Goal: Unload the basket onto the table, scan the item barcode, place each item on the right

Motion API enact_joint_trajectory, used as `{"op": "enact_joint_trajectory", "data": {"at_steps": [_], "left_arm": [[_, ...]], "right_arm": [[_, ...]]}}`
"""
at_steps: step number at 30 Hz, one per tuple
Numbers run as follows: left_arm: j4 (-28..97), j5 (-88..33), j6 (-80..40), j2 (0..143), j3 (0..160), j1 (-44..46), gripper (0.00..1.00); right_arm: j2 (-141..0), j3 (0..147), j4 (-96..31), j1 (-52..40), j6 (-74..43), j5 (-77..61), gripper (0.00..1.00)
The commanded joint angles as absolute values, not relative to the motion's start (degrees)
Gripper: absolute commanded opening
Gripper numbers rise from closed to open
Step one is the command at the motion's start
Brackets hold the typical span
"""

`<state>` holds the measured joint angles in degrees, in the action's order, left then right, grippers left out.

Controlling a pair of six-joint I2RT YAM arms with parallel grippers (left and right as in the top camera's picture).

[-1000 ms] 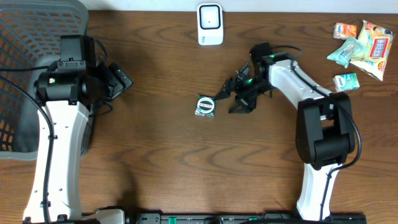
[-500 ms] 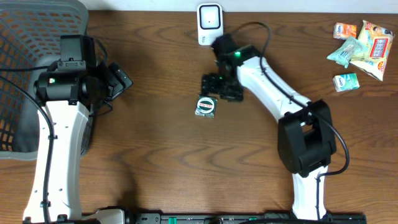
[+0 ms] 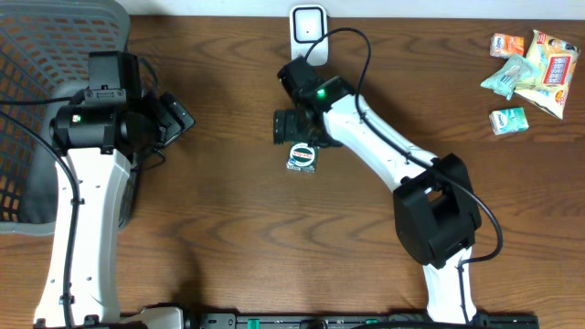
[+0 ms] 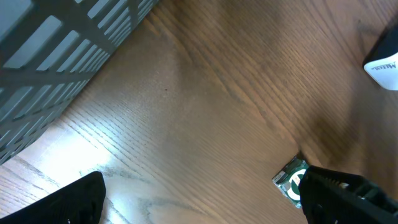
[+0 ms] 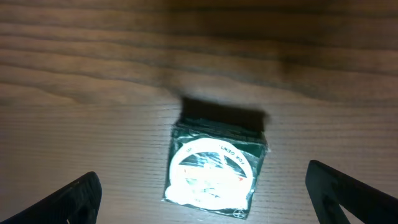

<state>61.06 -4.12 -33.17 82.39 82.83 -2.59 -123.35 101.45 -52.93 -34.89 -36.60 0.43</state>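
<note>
- Overhead: right claw (image 3: 291,128) is hovering wide open just beside the green packet (image 3: 301,155), mid-frame on the counter (image 3: 228,238). The scanner (image 3: 309,35) is sitting at top centre.
- Left wrist: left claw (image 4: 202,190) is idling, spread wide, with the packet (image 4: 291,180) at lower right.
- Right wrist: the packet (image 5: 216,169) is lying between the fingers (image 5: 74,199). Best move is descending straight and gripping its side edges.

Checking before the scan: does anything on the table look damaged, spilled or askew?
Nothing stands out. The green packet lies flat and intact on the table, only slightly turned; the snack packets at the far right corner are loosely heaped, not spilled.
</note>
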Motion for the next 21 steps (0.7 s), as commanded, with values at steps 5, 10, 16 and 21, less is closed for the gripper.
{"op": "enact_joint_trajectory", "data": {"at_steps": [5,10,16,21], "left_arm": [[61.0,-3.4,-33.2,82.4,82.7,-2.9,0.98],[61.0,-3.4,-33.2,82.4,82.7,-2.9,0.98],[61.0,-3.4,-33.2,82.4,82.7,-2.9,0.98],[61.0,-3.4,-33.2,82.4,82.7,-2.9,0.98]], "right_arm": [[-123.9,100.5,-52.8,-37.9,-38.3,5.6,0.90],[-123.9,100.5,-52.7,-39.6,-38.0,6.5,0.97],[-123.9,100.5,-52.9,-40.5,-35.9,6.8,0.97],[-123.9,100.5,-52.9,-40.6,-36.0,7.0,0.96]]}}
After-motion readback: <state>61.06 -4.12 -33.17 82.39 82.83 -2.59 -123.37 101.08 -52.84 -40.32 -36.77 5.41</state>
